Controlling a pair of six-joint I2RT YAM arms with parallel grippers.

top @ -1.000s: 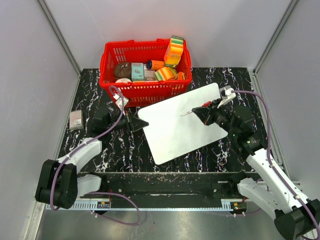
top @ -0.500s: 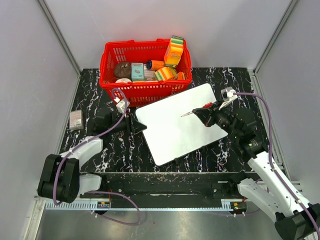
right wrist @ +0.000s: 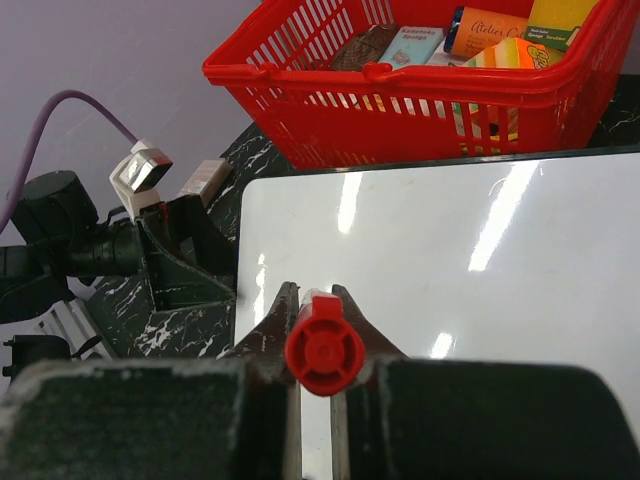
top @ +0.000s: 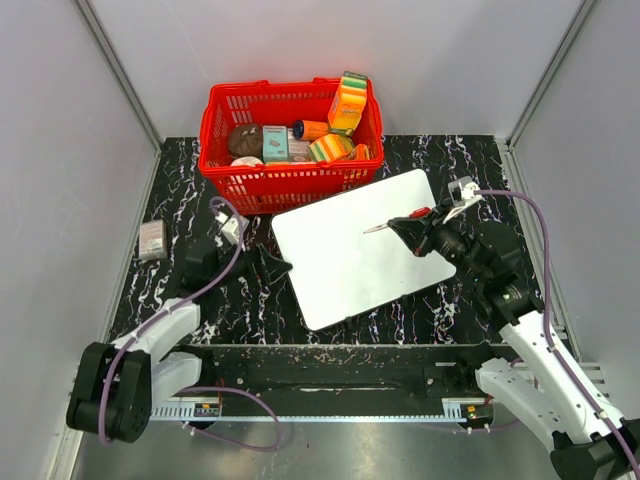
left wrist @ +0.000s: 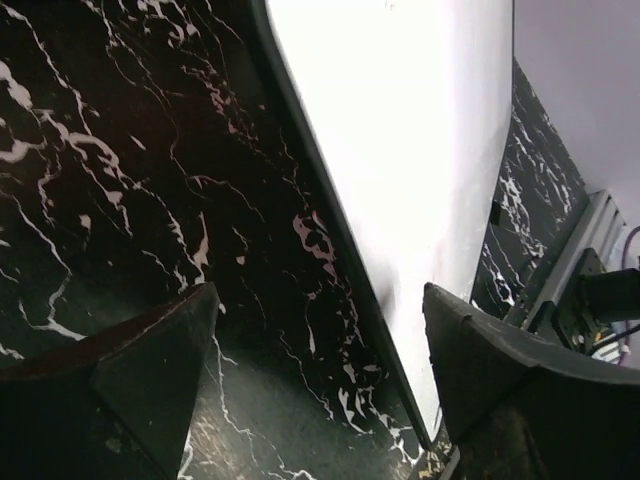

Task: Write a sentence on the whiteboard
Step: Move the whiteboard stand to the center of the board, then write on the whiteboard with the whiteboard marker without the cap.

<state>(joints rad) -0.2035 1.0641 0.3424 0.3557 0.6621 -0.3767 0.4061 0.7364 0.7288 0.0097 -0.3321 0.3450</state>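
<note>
The whiteboard [top: 355, 250] lies tilted on the black marble table; its white face [right wrist: 450, 250] shows no sentence. My right gripper [top: 408, 226] hovers over the board's right half, shut on a red marker [right wrist: 324, 345] whose tip [top: 370, 229] points left across the board. My left gripper [top: 277, 266] stands open just off the board's left edge. In the left wrist view that dark edge [left wrist: 330, 220] runs between the two spread fingers [left wrist: 150, 370], nearer the right one, and they hold nothing.
A red basket [top: 285, 180] full of groceries stands right behind the board. A small grey box [top: 152, 240] lies at the table's left edge. Grey walls close in both sides, and a rail runs along the near edge.
My left gripper has opened, let go of the board's left edge and drawn back to the left. The board has shifted slightly left. The right gripper has stayed almost still with the marker.
</note>
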